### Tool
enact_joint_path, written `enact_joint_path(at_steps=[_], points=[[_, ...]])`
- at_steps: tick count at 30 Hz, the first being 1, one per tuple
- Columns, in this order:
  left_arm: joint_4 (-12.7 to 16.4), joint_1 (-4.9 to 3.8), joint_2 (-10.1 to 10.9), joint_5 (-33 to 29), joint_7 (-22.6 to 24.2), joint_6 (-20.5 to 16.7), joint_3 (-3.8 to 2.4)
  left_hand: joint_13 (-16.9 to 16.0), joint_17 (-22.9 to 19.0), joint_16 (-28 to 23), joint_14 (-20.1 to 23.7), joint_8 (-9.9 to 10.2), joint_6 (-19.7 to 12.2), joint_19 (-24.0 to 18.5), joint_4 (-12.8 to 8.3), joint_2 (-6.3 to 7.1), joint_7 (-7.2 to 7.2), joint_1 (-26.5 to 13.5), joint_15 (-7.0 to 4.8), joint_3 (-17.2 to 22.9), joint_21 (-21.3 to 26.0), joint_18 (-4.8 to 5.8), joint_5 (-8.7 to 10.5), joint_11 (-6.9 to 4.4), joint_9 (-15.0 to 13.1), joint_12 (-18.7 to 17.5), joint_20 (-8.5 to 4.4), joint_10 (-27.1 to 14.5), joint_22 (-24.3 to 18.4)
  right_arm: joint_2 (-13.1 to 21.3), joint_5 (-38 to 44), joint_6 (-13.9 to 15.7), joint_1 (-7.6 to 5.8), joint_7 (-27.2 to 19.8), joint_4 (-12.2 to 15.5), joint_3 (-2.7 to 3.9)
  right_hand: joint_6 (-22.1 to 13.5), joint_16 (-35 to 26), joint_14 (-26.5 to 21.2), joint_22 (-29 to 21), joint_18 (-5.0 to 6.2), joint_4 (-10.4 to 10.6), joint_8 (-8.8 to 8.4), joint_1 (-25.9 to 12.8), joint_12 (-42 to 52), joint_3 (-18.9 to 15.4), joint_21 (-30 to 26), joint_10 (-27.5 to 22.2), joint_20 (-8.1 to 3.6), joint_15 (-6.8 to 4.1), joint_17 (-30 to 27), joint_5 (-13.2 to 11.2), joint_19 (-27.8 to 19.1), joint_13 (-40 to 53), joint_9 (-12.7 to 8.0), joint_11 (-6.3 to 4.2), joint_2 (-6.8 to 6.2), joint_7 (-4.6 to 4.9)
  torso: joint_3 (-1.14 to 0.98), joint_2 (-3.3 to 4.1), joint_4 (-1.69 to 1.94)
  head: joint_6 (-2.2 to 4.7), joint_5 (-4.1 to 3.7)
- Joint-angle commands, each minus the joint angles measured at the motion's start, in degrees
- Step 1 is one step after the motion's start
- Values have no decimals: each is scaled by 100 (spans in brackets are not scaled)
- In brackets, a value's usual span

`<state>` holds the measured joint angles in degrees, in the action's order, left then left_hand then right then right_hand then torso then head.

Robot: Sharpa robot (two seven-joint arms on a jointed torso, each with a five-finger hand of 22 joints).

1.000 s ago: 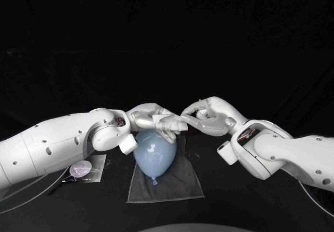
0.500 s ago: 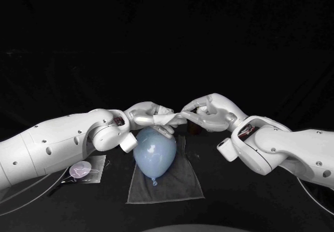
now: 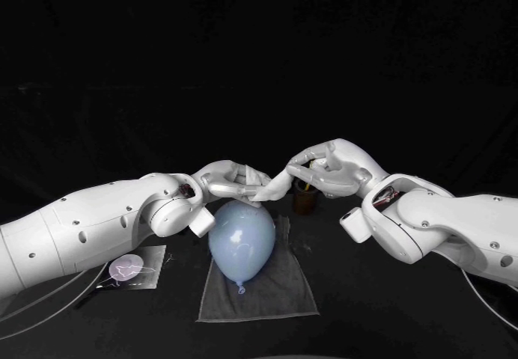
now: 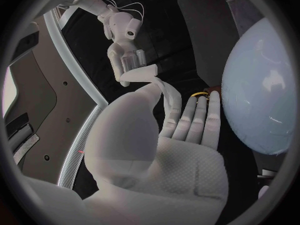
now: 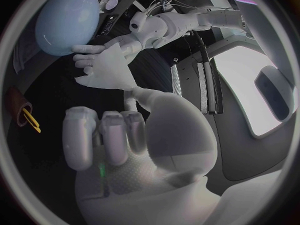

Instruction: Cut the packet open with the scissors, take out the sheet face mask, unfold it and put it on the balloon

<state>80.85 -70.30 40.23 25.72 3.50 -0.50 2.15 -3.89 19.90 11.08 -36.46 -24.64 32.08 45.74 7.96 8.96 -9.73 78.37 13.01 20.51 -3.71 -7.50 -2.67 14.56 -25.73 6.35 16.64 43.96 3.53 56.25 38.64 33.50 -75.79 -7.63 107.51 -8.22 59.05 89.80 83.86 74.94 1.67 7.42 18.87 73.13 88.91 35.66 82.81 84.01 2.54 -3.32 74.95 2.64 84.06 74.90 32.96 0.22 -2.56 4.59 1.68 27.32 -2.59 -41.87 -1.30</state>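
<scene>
A pale blue balloon [image 3: 239, 238] lies on a grey cloth [image 3: 264, 292], its knot toward me. Just above its far end, my left hand [image 3: 227, 181] is opening and my right hand [image 3: 324, 169] pinches a side of the white sheet face mask [image 3: 266, 188], which is still partly folded between them. In the right wrist view the mask [image 5: 108, 69] spreads from the left hand [image 5: 103, 50] to my right hand's thumb, with the balloon [image 5: 65, 16] behind. In the left wrist view the mask [image 4: 161, 88] runs as a narrow strip up to the right hand [image 4: 128, 60], beside the balloon [image 4: 262, 92].
A brown cup [image 3: 307, 199] holding the yellow-handled scissors [image 5: 31, 120] stands just behind the cloth, under my right hand. The opened packet [image 3: 132, 265] lies flat on the table to the left of the cloth, below my left forearm.
My left hand has come down slightly toward the balloon's far end and opened wider, while the right hand has barely moved.
</scene>
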Motion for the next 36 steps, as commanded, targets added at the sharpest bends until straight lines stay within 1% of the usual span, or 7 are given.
enact_joint_path(at_steps=[1, 9, 12, 15, 23, 30, 36], points=[[-64, -8, -15, 90, -7, -400, -6, -12, -1, 20, 295, -17, -250, -466, 34, 1, -711, 120, 55, -127, 56, 119, -18, 25, 34, 53, 6, -215, -25, -20, -38, -7, -25, -101, -48, 7, -14, 20, 614, 932, 16, -294, 97, -15, 29, 250, 6, 563, -31, -39, 1505, 13, 319, 1469, 275, -25, 9, -23, -5, 9, -5, 16, 11], [-314, -12, -38, 96, 106, -593, -9, -37, 76, 469, 1127, -374, -1014, -1056, 585, 35, -328, 896, 233, -943, 53, 318, -23, 234, 116, 412, -1, -999, -35, -54, -45, 31, -81, -149, -183, 11, -43, 20, 614, 935, 16, -315, 134, -8, 37, 225, 7, 566, -33, -41, 1505, 15, 319, 1473, 315, -30, 33, -28, -7, 7, -5, 5, -15], [-394, -13, -46, 96, 148, -617, -10, -49, 84, 624, 1221, -493, -1078, -1062, 826, 69, -379, 1096, 236, -1058, 53, 320, -21, 232, 146, 563, -1, -1071, -35, -62, -51, 33, -103, -159, -237, 15, -48, 20, 614, 940, 14, -322, 138, -2, 34, 228, 12, 564, -34, -42, 1505, 15, 321, 1472, 321, -30, 39, -29, -8, 6, -7, 9, -26], [-458, -13, -56, 95, 186, -642, -11, -52, 91, 763, 1261, -570, -1181, -1052, 875, 72, -710, 1146, 215, -1131, 51, 318, -27, 189, 184, 685, -1, -1119, -34, -75, -54, 23, -120, -158, -289, 17, -48, 20, 614, 940, 14, -322, 138, -2, 34, 228, 12, 564, -34, -42, 1505, 15, 321, 1472, 321, -30, 39, -29, -10, 4, -9, 23, -32], [-638, -13, -94, 51, 389, -722, -16, -55, 97, 852, 1257, -654, -1169, -987, 872, 38, -744, 1156, 174, -1126, 42, 307, -22, 122, 190, 756, -5, -1129, -27, -98, -55, -28, -151, -55, -434, 19, -52, 20, 614, 937, 15, -327, 141, 1, 37, 229, 8, 566, -34, -43, 1505, 15, 320, 1473, 324, -31, 43, -28, -8, 9, -10, 29, -90], [-610, -11, -104, 31, 1013, -672, -27, -110, 146, 1262, 1173, -1024, -527, -534, 735, -115, -721, 1367, 107, -866, -14, 257, -18, 53, 255, 1160, -6, -870, 17, -135, 136, -145, -183, 573, -606, 20, -58, 20, 614, 910, 24, -334, 146, 6, 14, 232, -26, 556, -34, -43, 1505, 15, 306, 1462, 330, -31, 50, -28, 4, 10, -6, 30, -179], [-349, -10, -34, 151, 1471, -625, -75, -252, 418, 2274, 145, -949, 566, 611, 620, -86, -407, 1450, -270, -469, -492, -178, -16, -295, 608, 1813, -109, 102, 220, -200, 212, -140, -195, 942, -746, 20, -60, 20, 614, 903, 27, -336, 147, 7, 9, 233, -35, 553, -35, -43, 1505, 15, 303, 1459, 331, -31, 52, -28, -3, 7, -4, 23, -197]])
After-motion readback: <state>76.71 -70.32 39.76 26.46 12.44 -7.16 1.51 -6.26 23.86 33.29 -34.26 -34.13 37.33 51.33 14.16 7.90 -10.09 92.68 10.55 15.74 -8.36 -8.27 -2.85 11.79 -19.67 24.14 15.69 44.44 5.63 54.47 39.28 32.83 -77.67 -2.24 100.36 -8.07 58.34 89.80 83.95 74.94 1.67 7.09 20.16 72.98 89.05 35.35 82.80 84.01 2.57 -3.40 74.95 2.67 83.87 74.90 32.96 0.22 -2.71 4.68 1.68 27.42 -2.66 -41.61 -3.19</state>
